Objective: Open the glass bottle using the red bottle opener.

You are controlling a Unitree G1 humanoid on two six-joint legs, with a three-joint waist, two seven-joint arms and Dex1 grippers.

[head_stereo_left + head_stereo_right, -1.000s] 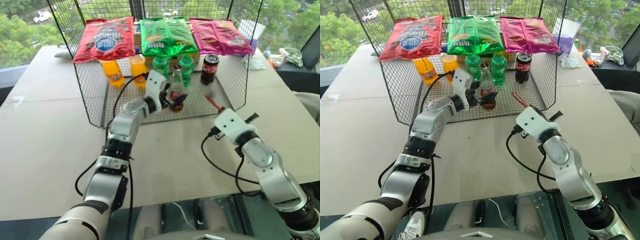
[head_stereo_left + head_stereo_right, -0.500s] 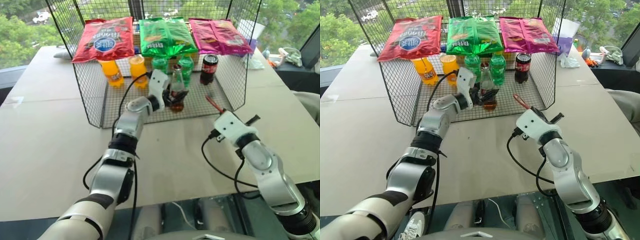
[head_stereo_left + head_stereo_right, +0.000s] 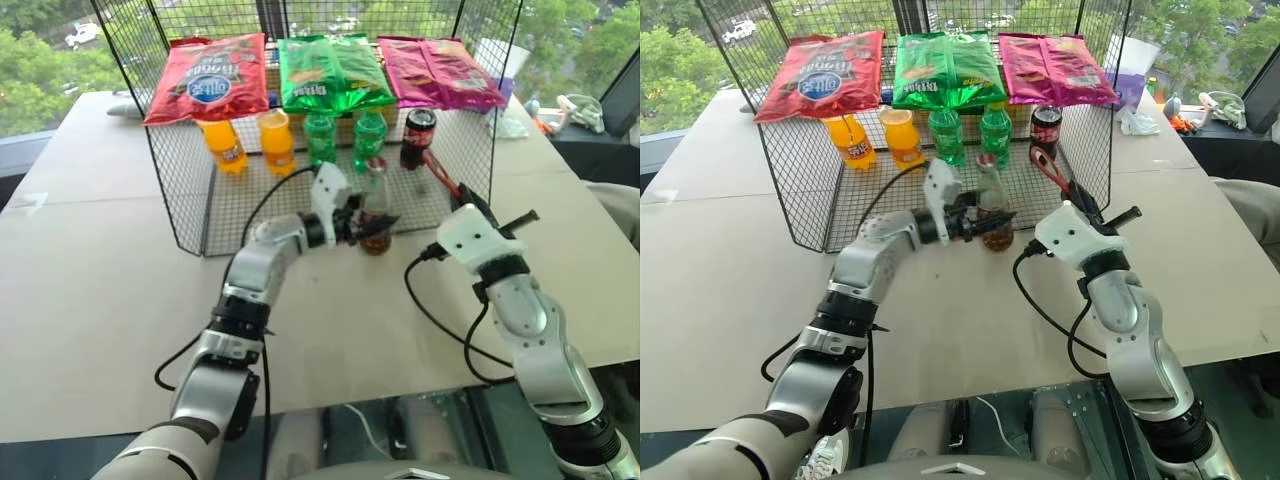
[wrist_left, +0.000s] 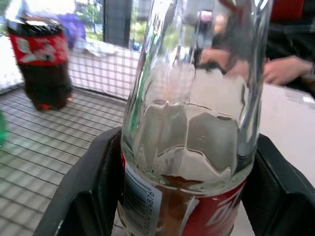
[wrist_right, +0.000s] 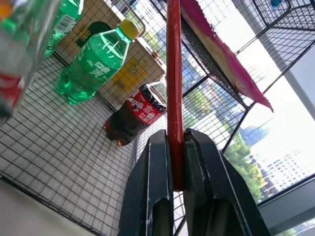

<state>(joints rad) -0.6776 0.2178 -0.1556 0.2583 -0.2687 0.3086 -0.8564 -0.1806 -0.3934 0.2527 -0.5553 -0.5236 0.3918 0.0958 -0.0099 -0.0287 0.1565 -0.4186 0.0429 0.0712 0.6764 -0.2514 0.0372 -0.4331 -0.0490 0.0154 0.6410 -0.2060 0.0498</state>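
Observation:
The glass bottle [image 3: 376, 205], slim and clear with dark cola low in it and a red label, stands upright at the front edge of the wire cage's mesh floor [image 3: 250, 205]. My left gripper [image 3: 366, 222] is shut on its lower body from the left; in the left wrist view the bottle [image 4: 187, 128] sits between the two black fingers [image 4: 83, 196]. To its right, my right gripper [image 3: 468, 206] is shut on the red bottle opener [image 3: 438, 172], which sticks up and toward the cage. In the right wrist view the opener [image 5: 173, 73] rises straight from the closed fingers [image 5: 152, 177].
The wire cage [image 3: 180, 190] holds two orange bottles [image 3: 225, 145], two green bottles [image 3: 322, 135] and a dark plastic cola bottle [image 3: 418, 138]. Chip bags [image 3: 210, 75] lie on top. A person's hand [image 4: 283, 71] shows behind the glass bottle. Bare table [image 3: 100, 290] spreads in front.
My left gripper closed on the glass bottle and drew it toward the cage's front and to the right. My right gripper rose with the opener, now tilted further up.

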